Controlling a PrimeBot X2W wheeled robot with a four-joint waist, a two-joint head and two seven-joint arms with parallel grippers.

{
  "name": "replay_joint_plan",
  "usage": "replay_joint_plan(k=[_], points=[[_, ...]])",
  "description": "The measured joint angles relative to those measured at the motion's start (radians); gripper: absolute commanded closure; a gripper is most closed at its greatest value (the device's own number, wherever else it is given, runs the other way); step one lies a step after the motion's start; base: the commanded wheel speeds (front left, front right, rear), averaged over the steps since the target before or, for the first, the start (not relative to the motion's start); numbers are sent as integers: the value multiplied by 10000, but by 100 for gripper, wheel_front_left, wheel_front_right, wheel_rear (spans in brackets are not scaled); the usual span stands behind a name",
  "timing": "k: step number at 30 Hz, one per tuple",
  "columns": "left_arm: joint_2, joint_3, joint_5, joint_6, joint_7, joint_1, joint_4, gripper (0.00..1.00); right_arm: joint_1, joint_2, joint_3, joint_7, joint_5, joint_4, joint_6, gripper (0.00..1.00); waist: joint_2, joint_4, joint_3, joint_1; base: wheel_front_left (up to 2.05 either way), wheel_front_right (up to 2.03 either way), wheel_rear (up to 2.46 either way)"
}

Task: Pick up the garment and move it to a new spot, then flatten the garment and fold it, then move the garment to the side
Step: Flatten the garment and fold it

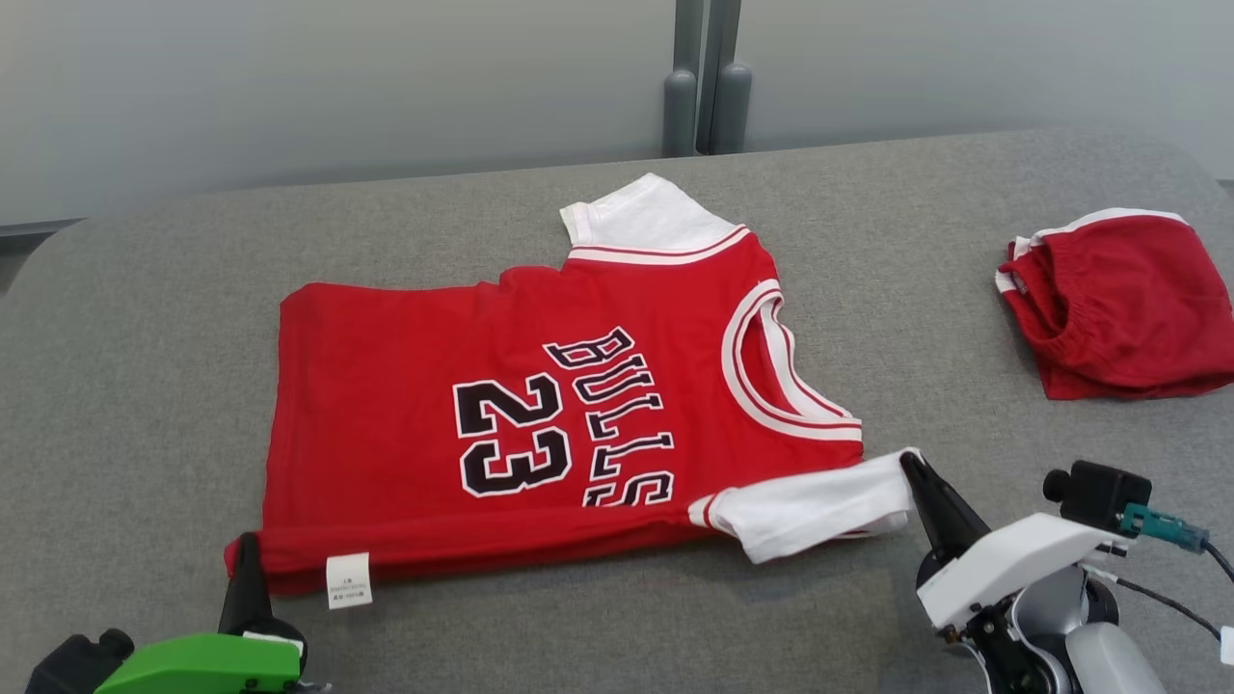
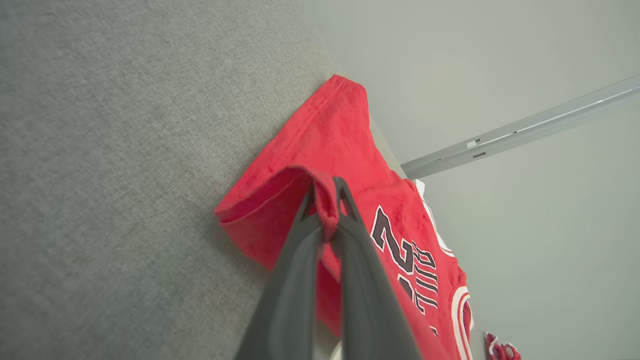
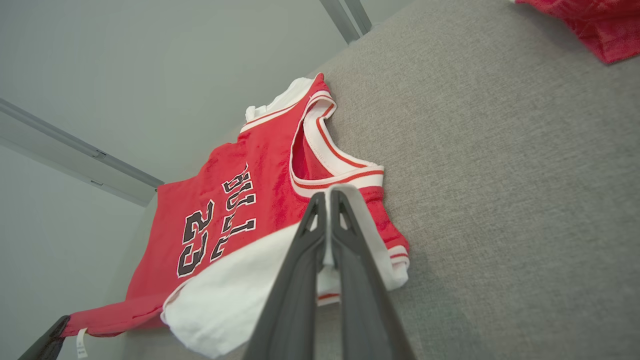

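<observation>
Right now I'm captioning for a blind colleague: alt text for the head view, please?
A red Bulls 23 jersey lies on a grey fabric surface, the left gripper pinching its hem corner and the right gripper its white sleeve. Red shorts sit at the right.

Print on the care label point(image 1: 348, 580) is too small to be read. The last letter on the jersey point(image 1: 405, 386) is partly lost at the near fold. The left claw point(image 1: 248, 542) body is cut off by the head view's bottom edge. The hem pinched in it is partly hidden by the fingers point(image 2: 300, 260). The red shorts point(image 1: 1128, 308) are clipped by the right edge.
</observation>
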Motion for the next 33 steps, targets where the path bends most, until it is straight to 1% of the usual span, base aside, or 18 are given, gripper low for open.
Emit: replay_joint_plan(k=[7, 12, 21, 22, 23, 24, 25, 27, 33], points=[[42, -111, 217, 15, -2, -1373, 1388, 100, -1847, 0, 113, -23, -334, 1618, 0, 100, 0, 44, 332, 0, 0, 0, 0], [23, -142, 286, -90, -132, -2195, 2257, 100, -3039, 0, 441, -27, -617, 2851, 0, 100, 0, 109, 592, 0, 0, 0, 0], [-25, -314, 441, -316, -263, -2977, 3312, 99, -4265, 4, 1083, -372, -593, 4502, 0, 100, 0, 336, 827, 0, 0, 0, 0], [-23, -326, 527, -318, -303, -3031, 3390, 68, -4365, 4, 1156, -451, -518, 4640, 0, 85, 0, 347, 837, 0, 0, 0, 0], [-23, -324, 581, -322, -353, -3081, 3463, 55, -4465, 8, 1214, -550, -456, 4777, 0, 60, 0, 352, 847, 0, 0, 0, 0], [-23, -324, 581, -322, -353, -3081, 3463, 23, -4465, 8, 1214, -550, -456, 4777, 0, 14, 0, 352, 847, 0, 0, 0, 0], [-21, -320, 602, -345, -376, -3141, 3519, 0, -4565, 2, 1277, -667, -433, 4882, 0, 0, 0, 353, 858, 1, 0, 0, 0], [8, -316, 690, -391, -472, -3276, 3626, 0, -4851, 2, 1503, -1007, -278, 5183, 0, 0, 0, 354, 879, 0, 0, 0, 0], [77, -307, 750, -453, -564, -3363, 3618, 0, -5296, 2, 2192, -1622, 82, 5358, 0, 0, 0, 337, 882, 0, 0, 0, 0]])
